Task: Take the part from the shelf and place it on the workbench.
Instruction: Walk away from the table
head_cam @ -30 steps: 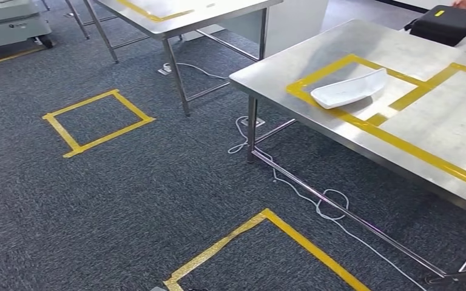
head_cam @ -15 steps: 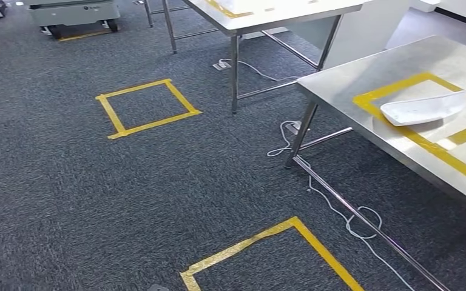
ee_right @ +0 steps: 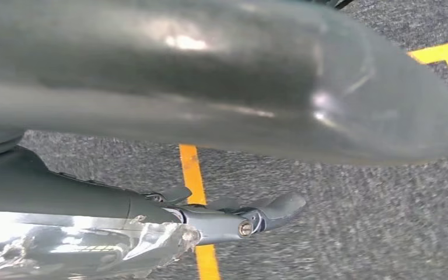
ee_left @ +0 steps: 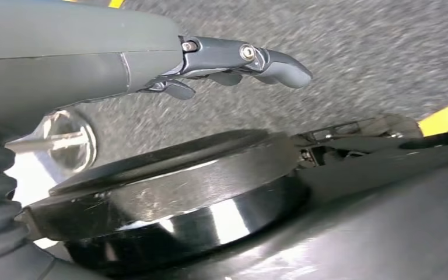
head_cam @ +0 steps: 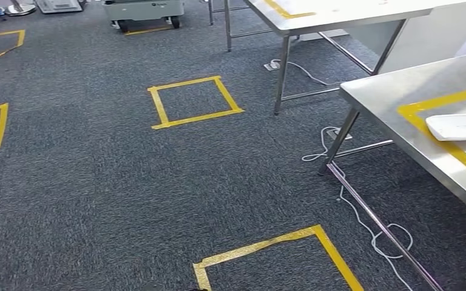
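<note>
the view has swung left since the earlier frame, so the steel workbench (head_cam: 400,100) now sits at the right edge. the white, smooth, shallow part (head_cam: 459,126) lies at the workbench's near-left corner inside yellow tape. left hand (ee_left: 233,61) and right hand (ee_right: 233,216) hang over grey carpet, fingers loosely extended, holding nothing.
</note>
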Tool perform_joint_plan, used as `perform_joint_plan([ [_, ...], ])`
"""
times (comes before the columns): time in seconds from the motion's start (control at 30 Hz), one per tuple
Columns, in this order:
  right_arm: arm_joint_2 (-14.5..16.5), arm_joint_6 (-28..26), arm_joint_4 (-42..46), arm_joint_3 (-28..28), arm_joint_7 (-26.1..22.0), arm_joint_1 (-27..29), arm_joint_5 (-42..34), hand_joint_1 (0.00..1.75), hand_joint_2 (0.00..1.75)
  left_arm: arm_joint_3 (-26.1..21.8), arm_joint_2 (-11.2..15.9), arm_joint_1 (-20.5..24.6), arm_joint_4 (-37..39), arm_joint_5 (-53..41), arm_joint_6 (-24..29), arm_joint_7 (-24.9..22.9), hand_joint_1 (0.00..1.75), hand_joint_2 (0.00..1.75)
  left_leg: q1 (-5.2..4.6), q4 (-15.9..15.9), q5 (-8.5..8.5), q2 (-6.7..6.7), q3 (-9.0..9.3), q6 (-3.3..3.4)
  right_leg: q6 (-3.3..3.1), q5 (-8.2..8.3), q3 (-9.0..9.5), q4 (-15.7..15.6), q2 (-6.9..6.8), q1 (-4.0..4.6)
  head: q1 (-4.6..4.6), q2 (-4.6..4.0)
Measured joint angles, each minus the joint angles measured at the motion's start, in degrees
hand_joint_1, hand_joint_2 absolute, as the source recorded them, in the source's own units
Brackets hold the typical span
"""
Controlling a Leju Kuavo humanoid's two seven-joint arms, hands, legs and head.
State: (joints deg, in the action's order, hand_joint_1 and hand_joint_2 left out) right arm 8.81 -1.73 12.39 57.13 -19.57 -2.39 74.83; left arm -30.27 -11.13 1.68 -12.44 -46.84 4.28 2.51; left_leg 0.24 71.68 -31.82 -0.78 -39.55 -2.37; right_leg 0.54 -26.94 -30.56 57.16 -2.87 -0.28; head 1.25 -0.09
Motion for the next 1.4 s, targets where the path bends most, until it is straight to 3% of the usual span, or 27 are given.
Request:
perform_joint_plan([
  [0.03,0.11,-0.08,0.00,0.00,0.01,-0.13,0.01,0.00,0.00,-0.08,0.05,-0.13,0.00,-0.01,-0.02,0.02,0.00,0.00,0.00,-2.78,1.74,0.51,1.63,0.06,0.05,-0.04,0.06,0.00,-0.72,0.01,0.00,0.00],
  [0.1,0.32,-0.26,0.00,0.00,0.01,-0.35,0.01,0.00,0.00,-0.16,0.16,-0.24,0.00,-0.05,-0.07,0.14,0.00,0.00,-0.20,-10.75,5.14,3.48,6.01,0.26,0.37,-0.26,0.23,0.15,-2.06,0.27,0.09,0.00],
  [0.17,0.42,-0.43,0.00,0.00,0.02,-0.40,0.02,0.00,0.00,-0.22,0.25,-0.14,0.00,-0.11,-0.10,0.37,0.00,0.00,-0.46,-15.15,6.22,5.48,8.10,0.90,0.89,-0.55,0.37,0.31,-3.37,0.68,0.03,0.00],
  [0.23,0.45,-0.50,0.00,0.00,0.03,-0.51,0.02,0.00,0.00,-0.32,0.31,-0.23,0.00,-0.16,-0.11,0.52,0.00,0.00,-0.58,-15.54,6.22,4.36,7.97,1.74,1.38,-0.75,0.65,0.24,-4.76,0.75,-0.14,0.00],
  [0.27,0.46,-0.50,0.00,0.00,0.02,-0.63,0.01,0.00,0.00,-0.38,0.33,-0.38,0.00,-0.18,-0.11,0.55,0.00,0.00,-0.53,-15.61,6.30,3.64,7.94,2.07,1.69,-1.07,0.73,0.41,-4.66,0.63,-0.20,0.00],
  [0.33,0.50,-0.51,-0.01,0.00,-0.01,-0.78,0.00,0.00,0.00,-0.45,0.35,-0.52,0.00,-0.24,-0.11,0.60,0.00,0.00,-0.30,-15.76,6.58,2.24,7.94,2.77,2.25,-3.26,-0.37,3.43,-1.94,0.31,-0.43,0.00],
  [0.4,0.55,-0.53,-0.02,0.00,-0.01,-0.63,-0.01,0.00,0.00,-0.46,0.36,-0.45,0.00,-0.40,-0.11,0.70,0.00,0.00,-0.23,-15.76,6.73,0.75,7.80,3.20,2.53,-7.09,-3.85,11.07,1.59,0.13,-0.77,0.00],
  [0.47,0.57,-0.55,-0.04,0.00,0.02,-0.38,-0.02,0.00,0.00,-0.49,0.37,-0.43,0.00,-0.57,-0.13,0.78,0.00,0.00,-0.28,-15.73,6.80,-0.99,7.71,3.33,2.54,-8.78,-6.91,16.97,2.61,0.12,-0.87,0.00],
  [0.5,0.58,-0.57,-0.04,0.00,0.03,-0.32,-0.02,0.00,0.00,-0.51,0.38,-0.47,0.00,-0.63,-0.13,0.78,0.00,0.00,-0.29,-15.71,6.83,-1.88,7.73,3.31,2.47,-7.94,-7.10,16.88,2.76,0.11,-0.88,0.00],
  [0.53,0.58,-0.59,-0.04,0.00,0.03,-0.33,-0.02,0.00,0.00,-0.54,0.39,-0.52,0.00,-0.68,-0.13,0.79,0.00,0.00,-0.27,-15.68,6.87,-2.76,7.78,3.25,2.38,-6.02,-6.08,14.31,2.99,0.05,-0.87,0.00],
  [0.57,0.58,-0.61,-0.04,0.00,0.03,-0.38,-0.02,0.00,0.00,-0.56,0.39,-0.54,0.00,-0.72,-0.14,0.79,0.00,0.00,-0.24,-15.66,6.91,-3.62,7.85,3.13,2.32,-3.68,-4.32,10.31,3.69,-0.09,-0.89,0.00],
  [0.63,0.59,-0.64,-0.07,0.00,0.03,-0.46,-0.02,0.00,0.00,-0.64,0.40,-0.45,0.00,-0.79,-0.15,0.79,0.00,0.00,-0.27,-15.54,7.01,-5.09,7.72,2.64,2.22,-0.95,-1.12,3.17,6.37,-0.49,-0.85,0.00],
  [0.7,0.61,-0.67,-0.09,0.01,0.03,-0.51,-0.02,0.00,0.00,-0.84,0.43,-0.45,0.00,-0.81,-0.15,0.79,0.00,0.00,-0.12,-15.52,7.30,-6.26,7.25,1.84,1.87,-0.78,-0.15,1.02,7.72,-0.50,-0.81,0.00],
  [0.73,0.61,-0.68,-0.09,0.01,0.03,-0.54,-0.02,0.00,0.00,-0.96,0.44,-0.54,0.01,-0.86,-0.15,0.79,0.00,0.00,0.06,-15.59,7.50,-6.84,6.98,1.41,1.54,-0.63,-0.14,0.95,7.18,-0.37,-0.79,0.00],
  [0.8,0.67,-0.69,-0.09,0.02,0.02,-0.58,-0.02,0.00,0.00,-1.14,0.45,-0.72,0.02,-0.94,-0.15,0.79,0.00,0.00,0.19,-14.91,7.01,-5.68,6.35,0.84,0.71,-0.24,-0.08,0.65,5.88,-0.26,-0.68,0.00],
  [0.83,0.70,-0.69,-0.09,0.02,0.01,-0.56,-0.02,0.00,0.00,-1.18,0.45,-0.69,0.02,-0.98,-0.15,0.79,0.00,0.00,0.10,-13.22,5.85,-4.16,5.46,0.65,0.33,-0.09,-0.06,0.43,5.10,-0.25,-0.51,0.00],
  [0.9,0.74,-0.70,-0.09,0.02,0.00,-0.39,-0.02,0.00,0.00,-1.22,0.46,-0.48,0.02,-0.98,-0.15,0.79,0.00,0.00,-0.05,-6.56,2.15,-1.01,2.21,0.38,-0.16,-0.04,-0.11,0.26,3.33,-0.08,-0.21,0.00],
  [0.97,0.74,-0.70,-0.09,0.02,0.02,-0.25,-0.02,0.00,0.00,-1.27,0.47,-0.43,0.02,-0.98,-0.15,0.79,0.00,0.00,-0.03,-0.17,-0.16,-0.17,-0.83,0.17,-0.29,-0.11,-0.18,0.27,1.37,0.11,-0.18,0.00],
  [1.0,0.74,-0.70,-0.09,0.02,0.03,-0.28,-0.02,0.00,0.00,-1.29,0.49,-0.50,0.02,-0.98,-0.15,0.79,0.00,0.00,-0.03,0.48,0.19,-0.04,-1.07,0.15,-0.30,-0.15,-0.19,0.27,0.48,0.15,-0.17,0.00],
  [1.07,0.74,-0.70,-0.09,0.02,0.03,-0.45,-0.02,0.00,0.00,-1.31,0.55,-0.62,0.02,-0.98,-0.15,0.79,0.00,0.00,-0.05,-4.53,3.43,0.81,1.77,0.24,-0.19,-0.22,-0.09,0.27,-1.01,0.16,-0.16,0.00],
  [1.13,0.75,-0.70,-0.09,0.02,0.03,-0.52,-0.02,0.00,0.00,-1.32,0.55,-0.47,0.02,-0.98,-0.15,0.79,0.00,0.00,-0.25,-11.94,6.14,3.63,5.92,0.55,0.20,-0.50,-0.01,0.39,-2.24,0.45,-0.09,0.00],
  [1.2,0.76,-0.70,-0.09,0.02,0.03,-0.53,-0.01,0.00,0.00,-1.32,0.51,-0.31,0.02,-1.02,-0.21,0.80,0.00,0.00,-0.54,-15.22,6.60,4.99,7.53,1.15,0.74,-0.82,0.24,0.48,-3.46,0.81,-0.22,0.00],
  [1.23,0.76,-0.70,-0.09,0.02,0.04,-0.58,0.00,0.00,0.00,-1.33,0.51,-0.33,0.03,-1.05,-0.28,0.80,0.00,0.00,-0.64,-15.42,6.58,4.29,7.41,1.56,0.99,-0.90,0.41,0.45,-4.12,0.85,-0.29,0.00],
  [1.27,0.76,-0.70,-0.09,0.02,0.04,-0.70,0.02,0.00,0.00,-1.34,0.51,-0.44,0.03,-1.09,-0.38,0.80,0.00,0.00,-0.60,-15.50,6.67,3.62,7.37,1.91,1.32,-1.03,0.60,0.44,-4.31,0.75,-0.37,0.00],
  [1.3,0.76,-0.70,-0.09,0.02,0.04,-0.81,0.03,0.00,0.00,-1.35,0.51,-0.54,0.04,-1.13,-0.47,0.80,0.00,0.00,-0.51,-15.57,6.79,3.00,7.36,2.26,1.67,-1.47,0.53,0.86,-3.45,0.60,-0.45,0.00],
  [1.33,0.76,-0.72,-0.09,0.02,0.04,-0.86,0.04,0.00,0.00,-1.37,0.52,-0.58,0.04,-1.16,-0.55,0.79,0.00,0.00,-0.39,-15.65,6.94,2.37,7.38,2.61,1.97,-2.48,-0.01,2.28,-1.93,0.45,-0.55,0.00],
  [1.4,0.76,-0.74,-0.09,0.02,0.04,-0.73,0.05,0.00,0.00,-1.37,0.48,-0.46,0.04,-1.25,-0.67,0.79,0.00,0.00,-0.23,-15.70,7.14,0.99,7.33,3.10,2.34,-6.06,-2.88,8.91,1.54,0.26,-0.86,0.00],
])
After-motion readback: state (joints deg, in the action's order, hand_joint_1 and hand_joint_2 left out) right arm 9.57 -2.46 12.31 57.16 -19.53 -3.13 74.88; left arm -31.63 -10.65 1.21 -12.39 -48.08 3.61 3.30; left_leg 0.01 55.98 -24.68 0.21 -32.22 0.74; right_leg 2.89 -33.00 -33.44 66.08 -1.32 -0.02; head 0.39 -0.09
